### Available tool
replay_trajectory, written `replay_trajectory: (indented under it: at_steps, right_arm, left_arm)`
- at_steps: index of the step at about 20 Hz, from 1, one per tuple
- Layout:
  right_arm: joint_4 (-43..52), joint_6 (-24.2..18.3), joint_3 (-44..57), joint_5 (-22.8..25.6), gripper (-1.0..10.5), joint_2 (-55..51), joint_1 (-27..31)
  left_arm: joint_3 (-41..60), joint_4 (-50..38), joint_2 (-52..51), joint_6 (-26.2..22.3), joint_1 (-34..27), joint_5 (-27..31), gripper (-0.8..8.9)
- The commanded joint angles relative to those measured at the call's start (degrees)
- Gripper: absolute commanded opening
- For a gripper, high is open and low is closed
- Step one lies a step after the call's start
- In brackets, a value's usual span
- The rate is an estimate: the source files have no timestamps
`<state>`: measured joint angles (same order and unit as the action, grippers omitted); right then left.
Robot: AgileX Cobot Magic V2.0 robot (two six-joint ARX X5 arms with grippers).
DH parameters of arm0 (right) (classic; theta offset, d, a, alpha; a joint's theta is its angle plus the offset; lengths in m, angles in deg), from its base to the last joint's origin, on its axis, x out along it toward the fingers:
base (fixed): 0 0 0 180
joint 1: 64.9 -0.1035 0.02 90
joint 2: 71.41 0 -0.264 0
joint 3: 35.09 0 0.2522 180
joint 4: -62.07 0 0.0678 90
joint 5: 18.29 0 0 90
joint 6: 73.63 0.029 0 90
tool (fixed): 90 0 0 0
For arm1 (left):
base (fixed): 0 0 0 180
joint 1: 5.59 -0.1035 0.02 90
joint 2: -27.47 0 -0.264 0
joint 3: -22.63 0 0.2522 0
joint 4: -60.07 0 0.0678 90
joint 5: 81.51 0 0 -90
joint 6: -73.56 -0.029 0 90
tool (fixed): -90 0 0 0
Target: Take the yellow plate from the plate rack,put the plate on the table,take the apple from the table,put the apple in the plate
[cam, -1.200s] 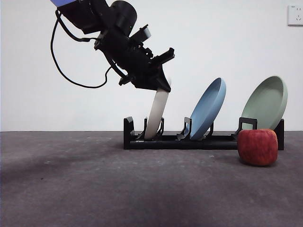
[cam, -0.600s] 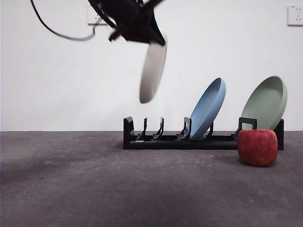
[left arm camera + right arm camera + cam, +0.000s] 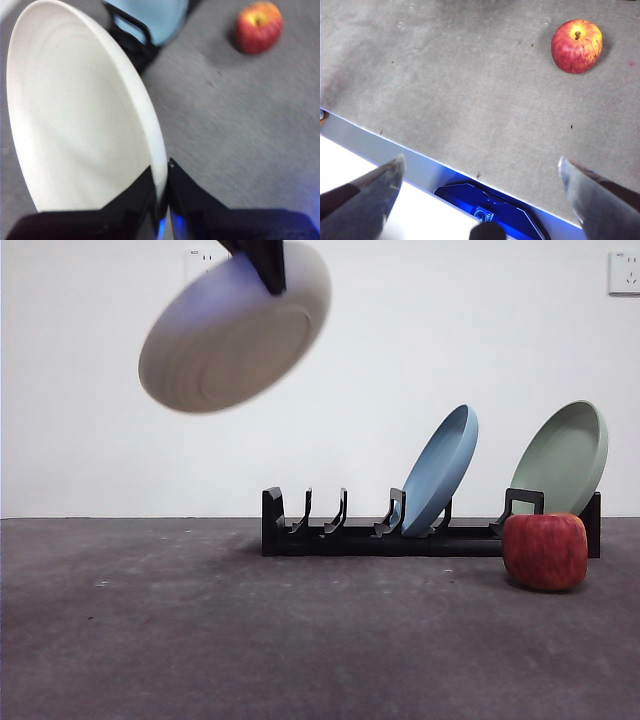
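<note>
My left gripper [image 3: 268,262] is shut on the rim of the yellow plate [image 3: 235,328] and holds it high above the table, left of the plate rack [image 3: 400,535], tilted with its underside showing in the front view. In the left wrist view the cream plate [image 3: 80,110] is clamped between my jaws [image 3: 161,187]. The red apple [image 3: 544,551] sits on the dark grey table [image 3: 250,640] in front of the rack's right end; it also shows in the left wrist view [image 3: 258,26] and the right wrist view [image 3: 576,46]. My right gripper [image 3: 482,185] is open, high above the table's near edge, out of the front view.
A blue plate [image 3: 438,468] and a sage-green plate [image 3: 566,456] lean in the rack's middle and right slots. The rack's left slots hold nothing. A wall socket [image 3: 624,272] is at the top right.
The left gripper has lifted the yellow plate out of the rack's left slot, carried it up and to the left, and turned it from edge-on towards flat.
</note>
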<state>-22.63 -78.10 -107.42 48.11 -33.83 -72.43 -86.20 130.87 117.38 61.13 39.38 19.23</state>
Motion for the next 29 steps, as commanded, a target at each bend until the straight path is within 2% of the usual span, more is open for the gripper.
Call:
replay_trajectory:
  at_steps: [1,4,9,17,23,27,29]
  right_arm:
    - [0.07,0.59,-0.11,-0.11,6.9,-0.09,-0.15]
    - [0.07,0.59,-0.11,-0.13,6.9,-0.09,-0.15]
    - [0.07,0.61,-0.11,-0.11,6.9,-0.09,-0.13]
    - [0.07,0.59,-0.11,-0.11,6.9,-0.09,-0.15]
    - [0.09,0.57,-0.11,-0.11,6.9,-0.09,-0.13]
    - [0.11,0.59,-0.11,-0.11,6.9,-0.09,-0.15]
    - [0.09,0.59,-0.11,-0.11,6.9,-0.07,-0.13]
  left_arm:
    - [4.7,-2.45,0.52,0.09,4.48,5.16,-0.08]
    - [13.16,-9.18,1.99,-0.17,8.59,9.7,-0.08]
    - [20.81,-19.52,9.38,-2.47,14.29,12.15,-0.08]
    - [20.81,-21.33,22.08,-2.58,18.97,17.9,-0.08]
    - [20.81,-21.09,22.51,0.85,19.87,12.5,0.14]
    - [20.79,-20.28,22.03,0.87,19.91,11.21,2.06]
    - [20.76,-20.04,20.87,0.85,19.91,11.3,2.3]
